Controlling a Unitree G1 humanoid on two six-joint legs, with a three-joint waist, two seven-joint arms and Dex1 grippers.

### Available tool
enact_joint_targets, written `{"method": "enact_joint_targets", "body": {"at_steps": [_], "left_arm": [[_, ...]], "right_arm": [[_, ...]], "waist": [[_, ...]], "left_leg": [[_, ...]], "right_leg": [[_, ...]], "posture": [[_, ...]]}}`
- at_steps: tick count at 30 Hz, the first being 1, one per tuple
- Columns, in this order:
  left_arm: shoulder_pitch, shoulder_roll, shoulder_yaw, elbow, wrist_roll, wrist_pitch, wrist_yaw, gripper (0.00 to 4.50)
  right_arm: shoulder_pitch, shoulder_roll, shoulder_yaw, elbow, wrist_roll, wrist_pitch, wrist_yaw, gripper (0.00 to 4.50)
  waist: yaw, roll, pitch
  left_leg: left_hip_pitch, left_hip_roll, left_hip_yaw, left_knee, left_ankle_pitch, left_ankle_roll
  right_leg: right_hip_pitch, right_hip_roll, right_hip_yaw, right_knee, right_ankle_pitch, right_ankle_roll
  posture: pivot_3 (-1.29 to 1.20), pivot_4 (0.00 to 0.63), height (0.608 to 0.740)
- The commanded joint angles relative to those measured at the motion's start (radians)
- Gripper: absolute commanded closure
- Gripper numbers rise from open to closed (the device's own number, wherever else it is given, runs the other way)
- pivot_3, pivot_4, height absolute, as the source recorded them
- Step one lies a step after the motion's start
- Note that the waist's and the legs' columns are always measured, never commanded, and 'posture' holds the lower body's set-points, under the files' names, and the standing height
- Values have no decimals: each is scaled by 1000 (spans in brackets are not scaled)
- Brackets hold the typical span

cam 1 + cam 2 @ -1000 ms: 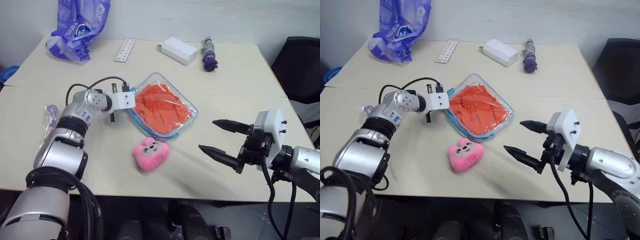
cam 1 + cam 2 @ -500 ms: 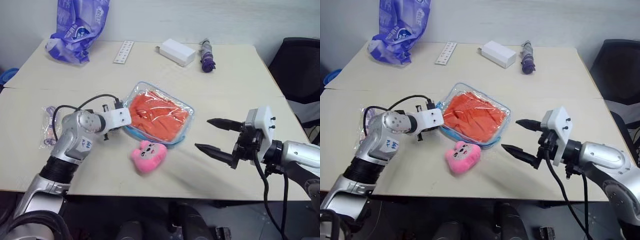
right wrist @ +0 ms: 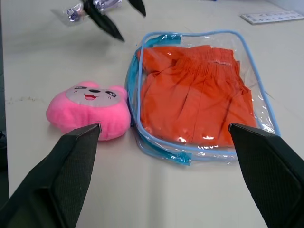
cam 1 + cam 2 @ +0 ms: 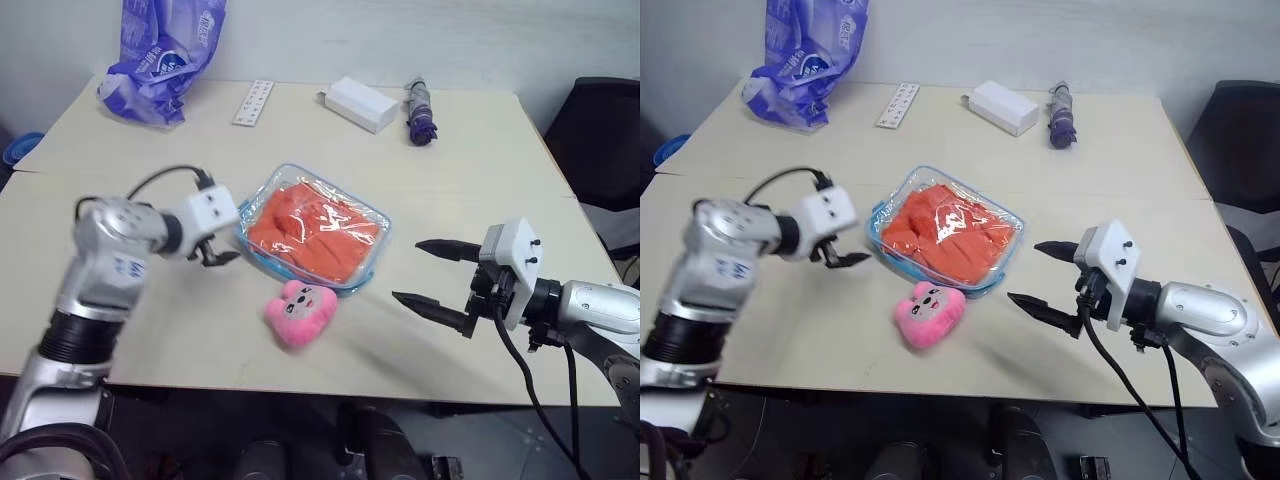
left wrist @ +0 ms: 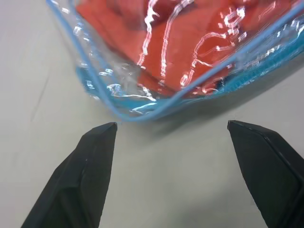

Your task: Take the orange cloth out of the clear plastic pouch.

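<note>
From the head views we see the clear plastic pouch (image 4: 312, 233) lying flat mid-table with the orange cloth (image 4: 310, 230) still sealed inside, the pink plush (image 4: 300, 311) just beside its near edge, and our left gripper (image 4: 218, 256) apart from the pouch's left corner, its fingers spread and empty. A second ago that gripper sat closed at the pouch's edge; it has since opened and drawn back, and the pouch lies turned and a little nearer the plush. Our left wrist view shows both fingers wide before the blue-trimmed corner; we judge a new pinch could slip off the glossy film or merely drag the pouch. In the right wrist view our right gripper (image 4: 1040, 275) stands wide as before; reaching in, it could knock the plush.
</note>
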Motion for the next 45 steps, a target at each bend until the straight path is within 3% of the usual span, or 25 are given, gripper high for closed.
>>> {"method": "enact_joint_targets", "body": {"at_steps": [1, 8, 13, 19, 22, 30, 34, 44, 45], "left_arm": [[-5, 33, 47, -32, -262, -136, -271, 579], [-10, 1, -197, 1, -316, -335, -450, 579], [-24, -87, -381, 131, -178, -597, -393, 579], [-11, -138, -439, 245, -98, -760, -333, 579], [-8, -140, -422, 278, -97, -789, -322, 1188], [19, -104, -371, 228, -139, -744, -330, 3550], [48, -74, -346, 186, -151, -713, -325, 4472], [81, -58, -326, 134, -139, -654, -286, 4500], [82, -55, -319, 140, -132, -644, -271, 4500]], "right_arm": [[14, -32, 3, -1, -43, -44, 51, 0], [-11, -61, 72, 40, -142, -88, 109, 0], [-55, -61, 167, 69, -240, -131, 141, 0], [-152, -8, 316, 137, -409, -213, 119, 0], [-221, 43, 404, 189, -521, -270, 92, 0], [-297, 153, 526, 339, -702, -420, 78, 0], [-339, 229, 560, 458, -772, -501, 56, 912], [-362, 289, 561, 534, -812, -591, 90, 4416], [-364, 278, 555, 533, -819, -602, 95, 4466]], "waist": [[0, 0, 0], [1, 0, 0], [-2, 0, 0], [-4, 0, 0], [-7, 0, 0], [-11, 0, 0], [-27, 0, 0], [-27, 0, 0], [-27, 0, 0]], "left_leg": [[0, 0, 0, 0, 0, 0], [0, -5, 7, 1, 0, 0], [-3, -6, 7, 0, 0, 0], [-3, -5, 7, 0, 0, 0], [-1, -5, 7, 0, 0, 0], [0, -3, 7, 1, 0, 0], [0, 1, 8, 1, 0, 0], [0, 2, 8, 1, 0, -1], [0, 2, 8, 1, 0, -1]], "right_leg": [[0, 0, 0, 0, 0, 0], [2, 1, -1, -1, 0, 0], [2, 1, 1, -1, 0, 0], [2, 2, 2, -1, 0, 0], [3, 2, 2, -1, 0, 0], [2, 1, -1, 0, 0, 0], [2, 2, 0, 0, 0, 0], [-1, 2, 1, 2, -1, -1], [-1, 2, 2, 2, -1, -1]], "posture": [[0, 150, 740], [0, 150, 740], [0, 150, 740], [0, 150, 740], [0, 150, 740], [0, 150, 740], [0, 150, 740], [0, 150, 740], [0, 150, 740]]}}
